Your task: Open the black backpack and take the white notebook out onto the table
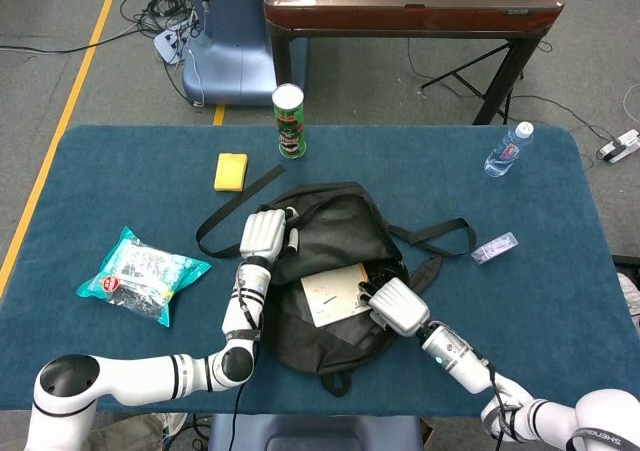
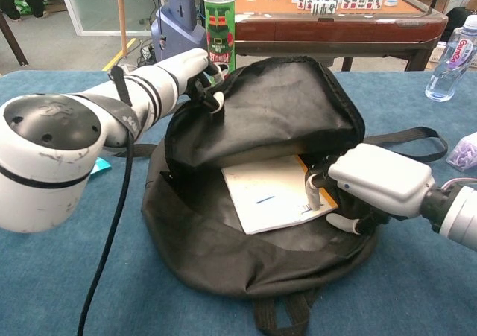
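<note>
The black fabric backpack (image 2: 261,269) lies unzipped on the blue tabletop (image 1: 540,301), with the white notebook with a yellow edge (image 2: 272,194) still inside its opening. The left robot hand (image 1: 265,233) grips the raised upper flap. The right robot hand (image 2: 376,183) rests at the notebook's right edge, fingers (image 2: 313,196) touching it; whether it grips is unclear.

The backpack (image 1: 335,261) sat in the middle of the frame with the notebook (image 1: 335,293) inside (near its lower edge). The snack bag (image 1: 140,274) lay far left, the can (image 1: 289,121) above, the bottle (image 1: 508,150) upper right.
</note>
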